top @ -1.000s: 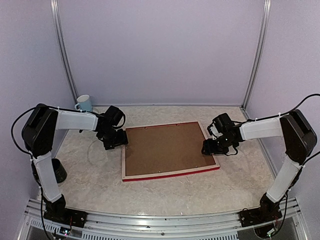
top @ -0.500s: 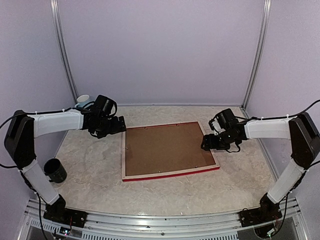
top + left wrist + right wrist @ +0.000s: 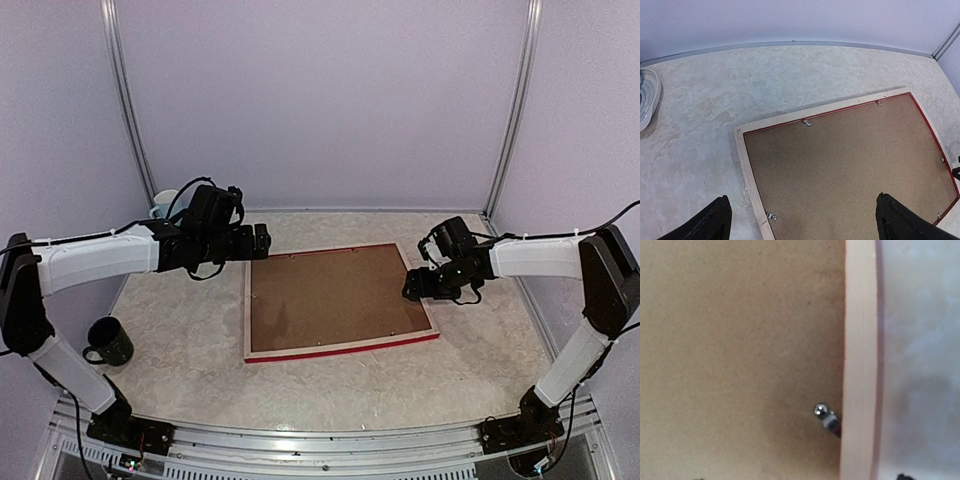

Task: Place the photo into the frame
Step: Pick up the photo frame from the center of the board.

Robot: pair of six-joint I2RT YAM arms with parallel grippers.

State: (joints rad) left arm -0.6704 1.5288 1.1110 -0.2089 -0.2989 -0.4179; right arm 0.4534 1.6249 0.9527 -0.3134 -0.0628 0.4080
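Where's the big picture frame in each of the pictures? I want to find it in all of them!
Top external: the frame lies flat, back up, in the middle of the picture.
Left wrist: the frame fills the lower right, cut off by the bottom edge.
Right wrist: only one pale bar of the frame shows, running top to bottom, right of centre.
Shared landmark: the brown backing board inside it.

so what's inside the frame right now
A brown backing board fills the frame, which lies back up, with small metal clips along the board's edge. Anything under the board, the photo included, is covered and cannot be seen.
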